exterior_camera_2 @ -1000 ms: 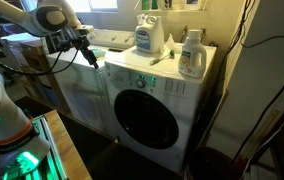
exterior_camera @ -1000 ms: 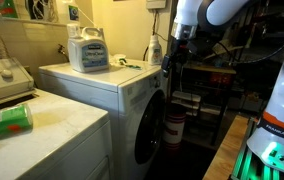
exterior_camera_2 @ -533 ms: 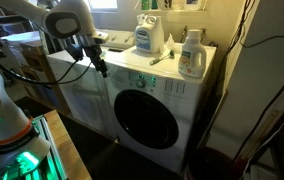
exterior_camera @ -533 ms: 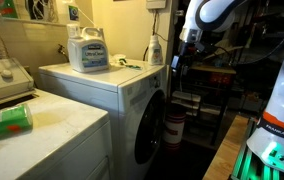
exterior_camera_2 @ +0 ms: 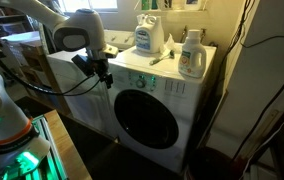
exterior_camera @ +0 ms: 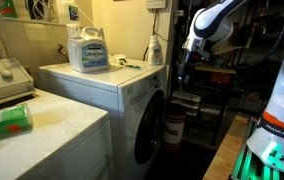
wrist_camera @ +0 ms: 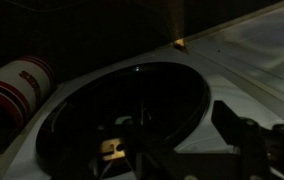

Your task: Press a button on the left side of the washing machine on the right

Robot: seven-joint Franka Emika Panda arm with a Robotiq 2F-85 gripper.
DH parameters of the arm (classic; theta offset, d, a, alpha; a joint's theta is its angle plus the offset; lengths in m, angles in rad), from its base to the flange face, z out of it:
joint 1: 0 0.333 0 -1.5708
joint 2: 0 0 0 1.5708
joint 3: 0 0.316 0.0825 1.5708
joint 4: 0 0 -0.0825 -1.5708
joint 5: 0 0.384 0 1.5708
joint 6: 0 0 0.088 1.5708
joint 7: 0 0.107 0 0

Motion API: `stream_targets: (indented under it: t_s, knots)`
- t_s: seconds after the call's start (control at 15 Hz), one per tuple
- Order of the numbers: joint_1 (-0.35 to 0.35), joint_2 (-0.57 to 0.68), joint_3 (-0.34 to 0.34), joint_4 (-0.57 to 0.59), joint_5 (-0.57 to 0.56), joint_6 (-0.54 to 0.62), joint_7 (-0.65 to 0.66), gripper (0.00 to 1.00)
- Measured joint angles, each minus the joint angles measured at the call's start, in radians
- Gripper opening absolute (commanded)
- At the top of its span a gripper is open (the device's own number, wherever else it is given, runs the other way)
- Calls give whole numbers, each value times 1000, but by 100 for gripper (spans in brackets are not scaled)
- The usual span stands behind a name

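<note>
Your gripper point(exterior_camera_2: 106, 78), whether open or closed I couldn't tell, hung just beside the washing machine point(exterior_camera_2: 150, 122), whose control strip point(exterior_camera_2: 147, 82) lay immediately frame-right.

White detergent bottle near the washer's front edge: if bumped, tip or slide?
Probably tips: the bottle stands upright, taller than wide, close to the washing machine's top edge. Looks like plastic, so likely tough. Fill level is hidden, so weight is unclear.
</note>
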Motion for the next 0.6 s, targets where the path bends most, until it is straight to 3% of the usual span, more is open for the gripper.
stream_targets:
  t_s: [0.4,0.6]
  knots:
    - [41,155,-42,0,155,116,-182,1]
    - [67,214,-41,24,224,160,-267,0]
